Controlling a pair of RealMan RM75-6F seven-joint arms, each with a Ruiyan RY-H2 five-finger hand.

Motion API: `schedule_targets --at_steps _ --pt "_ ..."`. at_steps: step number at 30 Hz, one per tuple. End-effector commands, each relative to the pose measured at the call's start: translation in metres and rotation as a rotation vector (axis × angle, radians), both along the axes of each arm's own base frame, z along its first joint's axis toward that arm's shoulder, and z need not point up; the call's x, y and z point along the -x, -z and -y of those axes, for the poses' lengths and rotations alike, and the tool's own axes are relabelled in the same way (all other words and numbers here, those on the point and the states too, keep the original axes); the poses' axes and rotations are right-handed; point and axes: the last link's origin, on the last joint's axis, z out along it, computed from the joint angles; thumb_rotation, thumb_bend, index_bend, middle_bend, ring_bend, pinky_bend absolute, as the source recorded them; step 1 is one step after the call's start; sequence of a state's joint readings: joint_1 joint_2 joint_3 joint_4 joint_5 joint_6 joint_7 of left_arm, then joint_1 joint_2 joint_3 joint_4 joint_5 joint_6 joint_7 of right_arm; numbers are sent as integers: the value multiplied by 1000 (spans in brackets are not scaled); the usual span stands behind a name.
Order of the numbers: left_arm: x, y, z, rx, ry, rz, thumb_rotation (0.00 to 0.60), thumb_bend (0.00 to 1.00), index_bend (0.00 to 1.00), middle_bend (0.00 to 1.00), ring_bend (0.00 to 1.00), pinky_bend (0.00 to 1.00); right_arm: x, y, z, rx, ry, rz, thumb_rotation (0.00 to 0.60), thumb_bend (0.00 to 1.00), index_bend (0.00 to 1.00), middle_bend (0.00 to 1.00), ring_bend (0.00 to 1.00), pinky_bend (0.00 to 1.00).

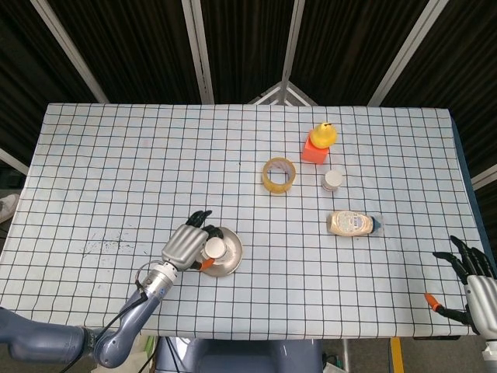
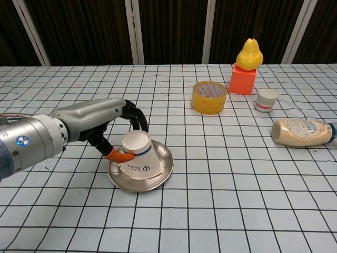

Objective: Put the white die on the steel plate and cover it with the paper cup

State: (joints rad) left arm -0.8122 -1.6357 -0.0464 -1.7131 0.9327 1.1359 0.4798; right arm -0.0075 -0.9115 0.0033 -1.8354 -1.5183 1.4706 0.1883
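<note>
The steel plate [image 2: 164,159] [image 1: 234,253] lies near the table's front left. An upside-down white paper cup [image 2: 139,159] [image 1: 215,247] stands on it, tilted with its base leaning left. My left hand [image 2: 105,114] [image 1: 185,244] grips the cup: its fingers curl around the far side and the orange-tipped thumb presses the left side. The white die is not visible in either view. My right hand [image 1: 472,286] hangs off the table's front right corner with its fingers spread and nothing in it; the chest view does not show it.
A yellow tape roll [image 2: 209,97] [image 1: 279,174] sits mid-table. Behind it to the right, a yellow pear [image 2: 249,53] stands on an orange block [image 2: 242,80]. A small white jar [image 2: 266,99] and a lying mayonnaise bottle [image 2: 301,132] are further right.
</note>
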Motion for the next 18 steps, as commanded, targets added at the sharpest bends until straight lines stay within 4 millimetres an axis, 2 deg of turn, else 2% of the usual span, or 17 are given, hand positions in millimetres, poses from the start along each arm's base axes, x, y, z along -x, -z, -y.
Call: schedule_targets --at_steps 1,10,18 --pt "-5 2 -5 -21 -8 14 600 527 482 342 19 0 0 0 0 0 1 1 600 235 265 51 85 0" --pt "-26 10 -16 -63 5 34 600 527 483 341 19 0 0 1 0 -6 0 3 600 234 265 51 86 0" --pt "-30 23 5 34 32 9 600 527 486 346 19 0 0 0 0 -4 -1 4 600 234 265 51 86 0"
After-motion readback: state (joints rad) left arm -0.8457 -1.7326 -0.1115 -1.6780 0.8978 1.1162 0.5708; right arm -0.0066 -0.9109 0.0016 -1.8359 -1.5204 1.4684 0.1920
